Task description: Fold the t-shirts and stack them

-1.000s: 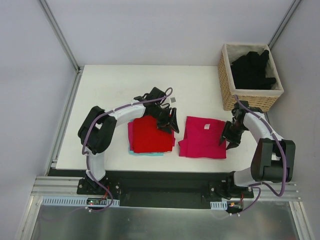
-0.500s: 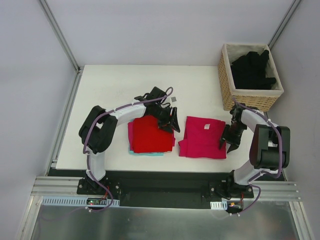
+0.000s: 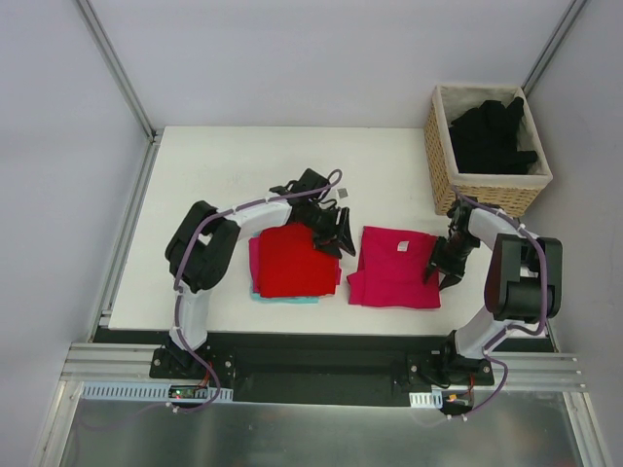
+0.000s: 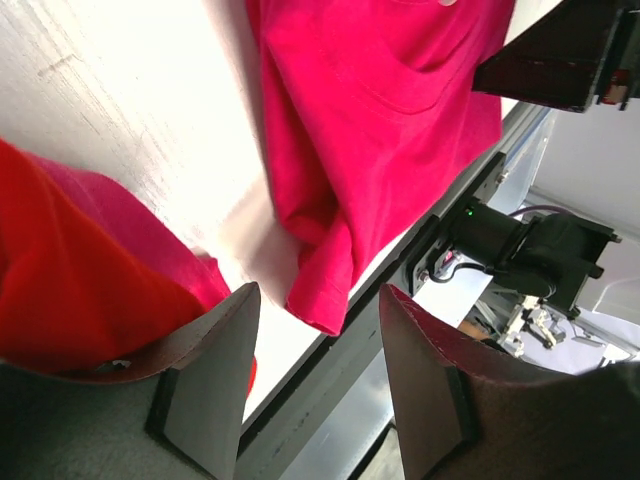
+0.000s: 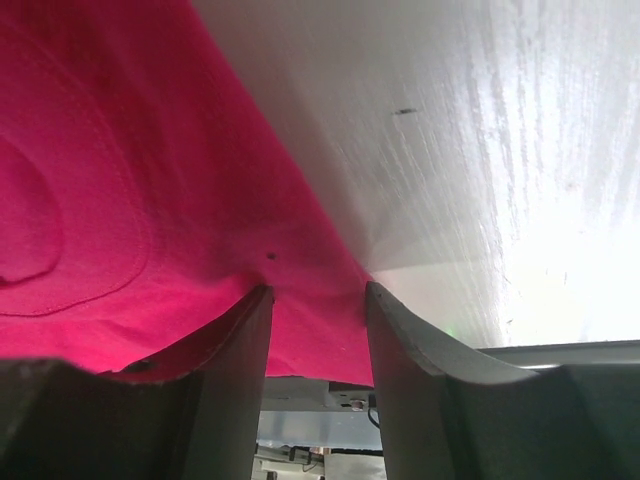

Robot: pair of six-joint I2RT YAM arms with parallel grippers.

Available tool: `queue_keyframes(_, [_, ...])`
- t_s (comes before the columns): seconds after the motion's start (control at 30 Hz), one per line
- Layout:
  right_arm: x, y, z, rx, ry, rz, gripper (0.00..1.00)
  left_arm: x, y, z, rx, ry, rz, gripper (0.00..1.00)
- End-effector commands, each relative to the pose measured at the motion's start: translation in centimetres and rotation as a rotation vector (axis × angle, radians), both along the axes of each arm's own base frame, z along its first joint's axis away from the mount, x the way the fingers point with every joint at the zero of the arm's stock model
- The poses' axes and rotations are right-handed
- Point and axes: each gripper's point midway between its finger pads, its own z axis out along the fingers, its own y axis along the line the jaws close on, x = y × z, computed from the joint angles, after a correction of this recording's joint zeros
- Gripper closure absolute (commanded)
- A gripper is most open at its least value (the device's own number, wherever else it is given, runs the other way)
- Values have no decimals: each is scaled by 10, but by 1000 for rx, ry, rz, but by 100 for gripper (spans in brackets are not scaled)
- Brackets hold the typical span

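A bright red t-shirt (image 3: 292, 261) lies folded on top of a small stack, with pink and teal edges showing under it. To its right a magenta-pink t-shirt (image 3: 394, 272) with a small white label (image 3: 400, 247) lies folded flat. My left gripper (image 3: 337, 236) hovers open between the two, by the red shirt's far right corner; in the left wrist view its gap (image 4: 318, 295) is empty. My right gripper (image 3: 443, 269) stands open at the pink shirt's right edge, its fingertips (image 5: 262, 292) touching the cloth (image 5: 130, 180). Black t-shirts (image 3: 492, 131) fill the basket.
The wicker basket (image 3: 440, 156) stands at the back right corner, close behind my right arm. A small grey tag (image 3: 337, 195) is attached to the left gripper. The table's near edge runs just below both shirts.
Both grippers have stayed almost where they were. The right arm's elbow has swung inward and the left arm's elbow has shifted a little to the right.
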Motion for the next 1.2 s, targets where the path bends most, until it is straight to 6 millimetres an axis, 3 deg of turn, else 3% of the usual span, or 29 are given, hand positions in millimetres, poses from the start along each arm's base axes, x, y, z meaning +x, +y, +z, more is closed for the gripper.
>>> queue_keyframes(0.0, [15, 4, 3, 40, -35, -7, 55, -3, -15, 2, -32, 14, -33, 50])
queue_keyframes(0.27, [17, 7, 6, 60, -42, -2, 62, -5, -16, -11, -19, 43, -33, 47])
queue_keyframes(0.33, [15, 8, 6, 63, -39, 1, 65, -5, -17, -15, -13, 45, -31, 43])
queue_keyframes(0.43, [14, 7, 8, 59, -39, 9, 67, -6, -18, -21, 0, 43, -33, 29])
queue_keyframes(0.53, [13, 6, 9, 58, -38, 15, 68, -4, -20, -23, 11, 25, -32, 25])
queue_keyframes(0.83, [12, 0, 12, 55, -37, 18, 68, -10, -25, -31, 48, 43, -25, 33])
queue_keyframes(1.03, [10, -3, 13, 58, -32, 4, 69, -10, -24, -23, 126, -14, -20, 35])
queue_keyframes(1.17, [11, -4, 13, 69, -38, 27, 69, -10, -25, -37, 206, -55, -36, 37])
